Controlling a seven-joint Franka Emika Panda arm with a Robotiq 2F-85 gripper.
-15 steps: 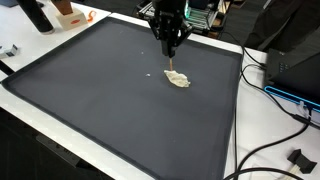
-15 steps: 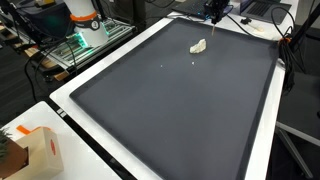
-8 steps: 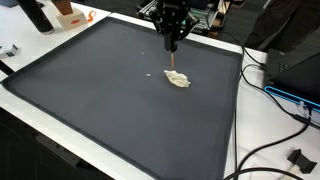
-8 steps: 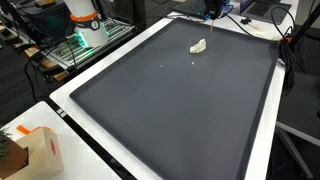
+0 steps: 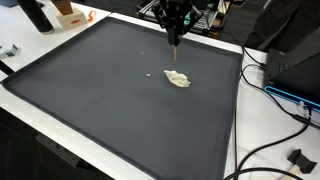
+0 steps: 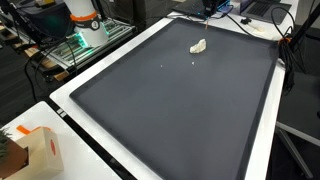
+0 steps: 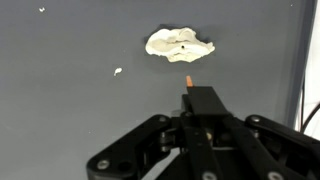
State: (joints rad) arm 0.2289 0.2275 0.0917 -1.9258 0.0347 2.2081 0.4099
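While the gripper (image 7: 202, 100) is hovering over the dark mat (image 7: 60, 110), its jaws are pressing together on a thin orange-tipped stick (image 7: 189, 79); only the tip is showing in the wrist view. Just beyond that tip, and apart from it, a crumpled whitish lump (image 7: 179, 45) is lying flat on the mat, with a tiny white crumb (image 7: 117, 71) sitting near it to one side. In an exterior view the gripper (image 5: 175, 35) is hanging off to the far side of the lump (image 5: 178, 79), not straight over it, toward the mat's far edge.

Handling the stick well here is, by my judgement, asking for a firm pinch so it is not slipping. It is also asking for an upright shaft and a slow, straight approach to the lump's middle, since so light a piece is likely to skid when nudged from the side.

Farther off, a cardboard box (image 6: 38, 152) is standing on the white surface (image 6: 75, 115) beside the mat's corner. It is not the only container showing, and what it is holding cannot be told.
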